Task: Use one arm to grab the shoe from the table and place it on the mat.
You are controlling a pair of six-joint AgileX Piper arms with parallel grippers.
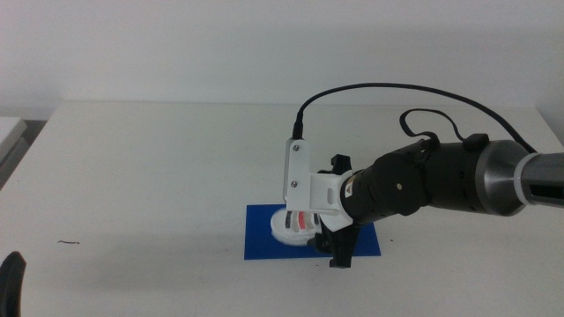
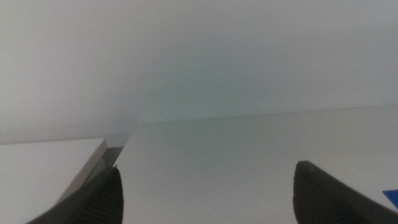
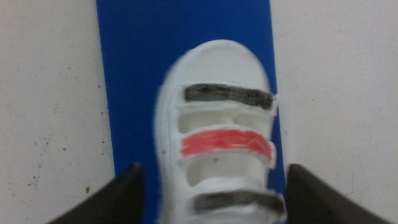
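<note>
1. The white sneaker (image 3: 217,134) already lies over the blue mat (image 3: 137,68), which sits toward the near edge of the desk (image 1: 150,167), a little right of centre. The carrying part looks done, as far as I can judge.
2. The right tool (image 3: 211,193) is over the sneaker with its jaws spread wide, one on each side and neither visibly pressing the sole. Whether the shoe rests fully on the mat I cannot tell.
3. What is left seems to be drawing the arm (image 1: 441,180) clear.
4. The left tool (image 1: 11,280) waits at the near left corner of the desk, jaws wide and holding nothing.
5. No containers are in view.
</note>
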